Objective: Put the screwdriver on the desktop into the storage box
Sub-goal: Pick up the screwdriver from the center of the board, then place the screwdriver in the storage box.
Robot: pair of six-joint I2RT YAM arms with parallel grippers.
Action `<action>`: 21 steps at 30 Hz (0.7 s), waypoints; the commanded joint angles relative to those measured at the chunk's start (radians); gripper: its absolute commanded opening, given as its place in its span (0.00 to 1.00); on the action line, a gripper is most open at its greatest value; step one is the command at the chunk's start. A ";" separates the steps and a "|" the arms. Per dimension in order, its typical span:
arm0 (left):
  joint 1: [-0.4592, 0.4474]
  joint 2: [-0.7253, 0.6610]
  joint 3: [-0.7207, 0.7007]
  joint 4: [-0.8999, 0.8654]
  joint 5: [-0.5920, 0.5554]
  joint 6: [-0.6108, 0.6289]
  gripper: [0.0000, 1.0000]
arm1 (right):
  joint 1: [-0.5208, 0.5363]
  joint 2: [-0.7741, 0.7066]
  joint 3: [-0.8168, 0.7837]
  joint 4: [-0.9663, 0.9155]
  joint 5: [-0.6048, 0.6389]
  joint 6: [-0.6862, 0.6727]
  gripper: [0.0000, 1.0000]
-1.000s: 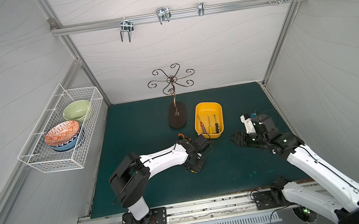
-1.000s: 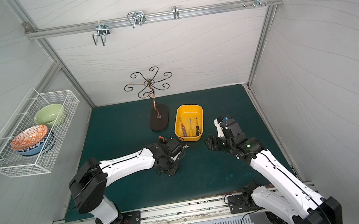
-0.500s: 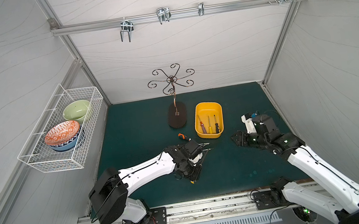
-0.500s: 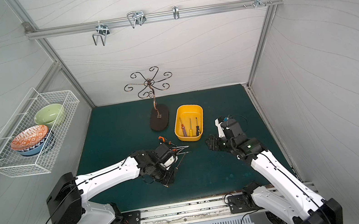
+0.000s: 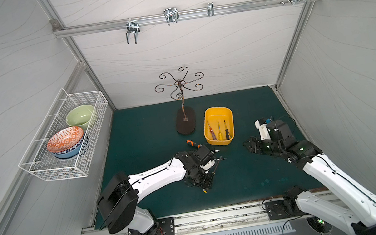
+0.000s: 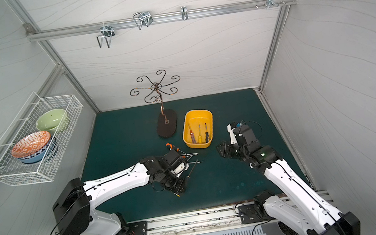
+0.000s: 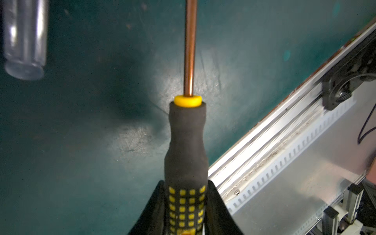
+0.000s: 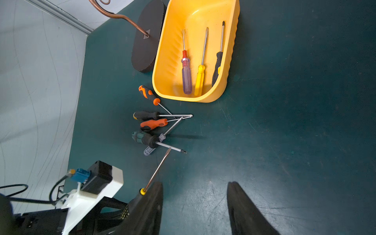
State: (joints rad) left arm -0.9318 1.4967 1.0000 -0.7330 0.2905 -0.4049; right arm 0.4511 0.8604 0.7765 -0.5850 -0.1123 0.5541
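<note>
The copper-shafted screwdriver (image 7: pixel 186 146) has a black handle with yellow squares and a yellow collar. The left claw (image 7: pixel 186 184) is clenched on the lower part of this handle, one finger on each side. In a top view the tool (image 5: pixel 216 167) is over the front middle of the counter (image 5: pixel 146 129), and its tip points toward a loose group of screwdrivers.

This group lies on the counter near the short front wall of the storage box: an orange-and-black one (image 8: pixel 149 95), a black one (image 8: pixel 145 115), an orange one (image 8: pixel 153 124), a green-and-black one (image 8: pixel 143 138) and a clear-handled one (image 8: pixel 149 151). Some of their shafts cross.

The yellow storage box (image 5: pixel 220 142) stands behind them and holds three screwdrivers side by side: a clear purple one with red collar (image 8: pixel 186 75), a yellow one (image 8: pixel 199 79) and a black one (image 8: pixel 216 65).

A hook stand on a dark oval base (image 5: pixel 185 123) stands just beside the box.

The right claw (image 8: pixel 194 193) is released and empty, on the other side of the box.
</note>
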 commanded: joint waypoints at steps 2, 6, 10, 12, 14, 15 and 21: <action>0.096 0.004 0.171 0.068 -0.060 -0.075 0.00 | -0.007 -0.018 -0.002 -0.017 0.017 0.012 0.54; 0.142 0.096 0.318 0.072 -0.119 -0.082 0.00 | -0.010 -0.025 0.003 -0.030 0.031 0.012 0.54; 0.167 0.258 0.502 0.026 -0.147 -0.094 0.00 | -0.017 -0.029 -0.001 -0.035 0.038 0.017 0.54; 0.168 0.346 0.608 -0.035 -0.183 -0.097 0.00 | -0.022 -0.032 -0.003 -0.038 0.042 0.017 0.54; 0.169 0.426 0.703 -0.098 -0.212 -0.101 0.00 | -0.026 -0.032 -0.005 -0.043 0.047 0.017 0.54; 0.169 0.456 0.735 -0.105 -0.226 -0.104 0.00 | -0.028 -0.034 -0.005 -0.044 0.048 0.017 0.54; 0.178 0.592 0.868 -0.103 -0.275 -0.124 0.00 | -0.037 -0.032 -0.020 -0.035 0.039 0.016 0.54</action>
State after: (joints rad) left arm -0.7601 2.0533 1.7752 -0.8196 0.0650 -0.5133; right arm 0.4217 0.8398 0.7727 -0.6125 -0.0788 0.5617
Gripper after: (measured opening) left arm 0.292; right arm 0.539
